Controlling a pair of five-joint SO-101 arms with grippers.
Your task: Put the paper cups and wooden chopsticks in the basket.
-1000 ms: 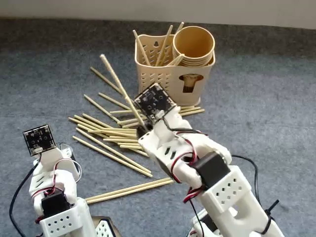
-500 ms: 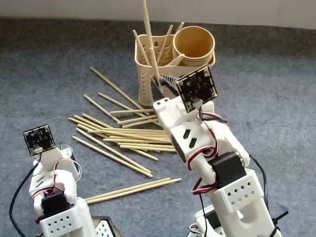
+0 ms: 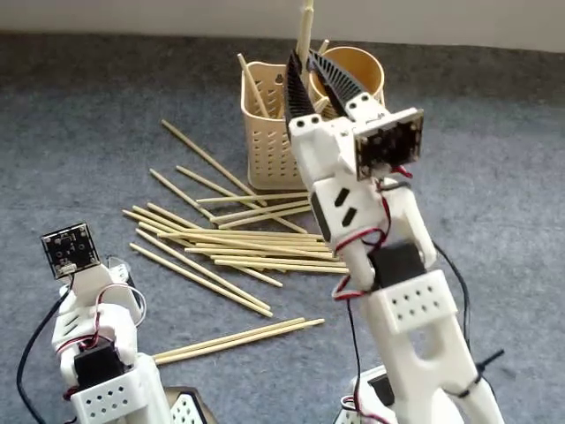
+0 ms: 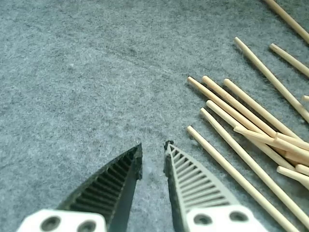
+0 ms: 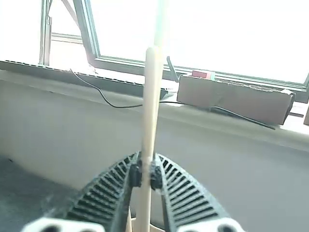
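My right gripper [image 3: 309, 78] is raised just in front of the beige basket [image 3: 263, 137], shut on two wooden chopsticks [image 3: 305, 25] that stand nearly upright above the basket's rim. The right wrist view has the same two chopsticks clamped between the black fingers of the right gripper [image 5: 143, 173]. Stacked paper cups [image 3: 351, 78] and a few chopsticks sit inside the basket. Several loose chopsticks [image 3: 221, 238] lie on the grey carpet in front of it. My left gripper [image 4: 153, 146] hovers low over bare carpet, open with nothing in it, beside the ends of those loose chopsticks [image 4: 241, 121].
The left arm [image 3: 88, 336] stays at the near left corner. A pair of chopsticks [image 3: 238, 337] lies apart from the pile, near the arms' bases. Grey carpet [image 3: 494, 203] stretches to the right of the basket.
The right arm has lifted two chopsticks off the pile and swung them up and back, from a slant to nearly upright at the basket. The left arm has not moved.
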